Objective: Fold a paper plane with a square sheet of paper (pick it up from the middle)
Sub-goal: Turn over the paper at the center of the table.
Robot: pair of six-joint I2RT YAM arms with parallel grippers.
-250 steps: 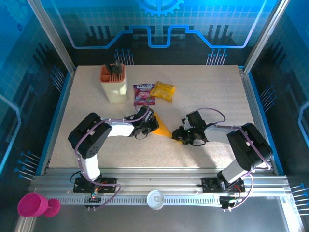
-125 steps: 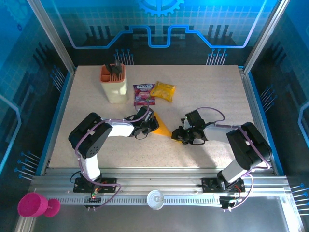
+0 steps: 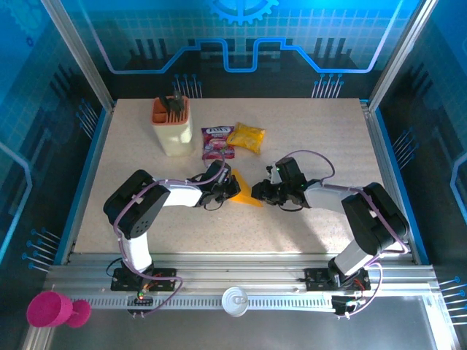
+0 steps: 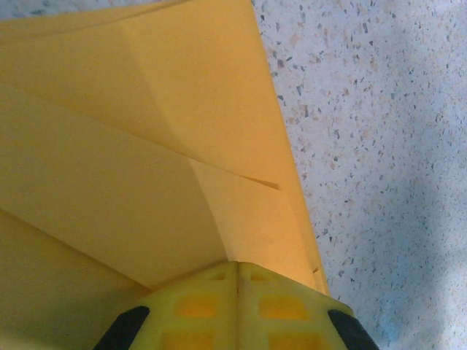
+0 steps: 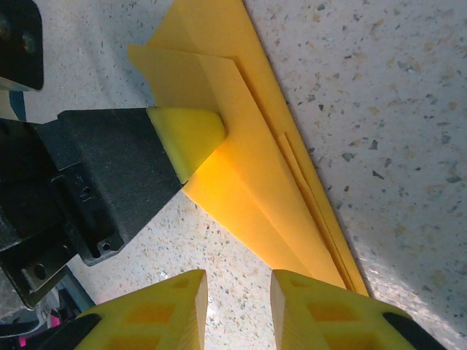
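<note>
The left gripper (image 4: 237, 277), jaws closed, pins the half-folded sheet of paper (image 5: 248, 175) down, seemingly so the right gripper (image 5: 237, 292), slightly parted and empty, can crease it.

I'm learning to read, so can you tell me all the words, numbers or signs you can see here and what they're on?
Purple-red printed packet: white lettering near its top, too small and blurred to read.
Crinkly glossy yellow snack bag: nothing readable.
Folded orange-yellow sheet of paper: plain, no print.
Blue gear sign on the back wall: a picture, no words.
</note>
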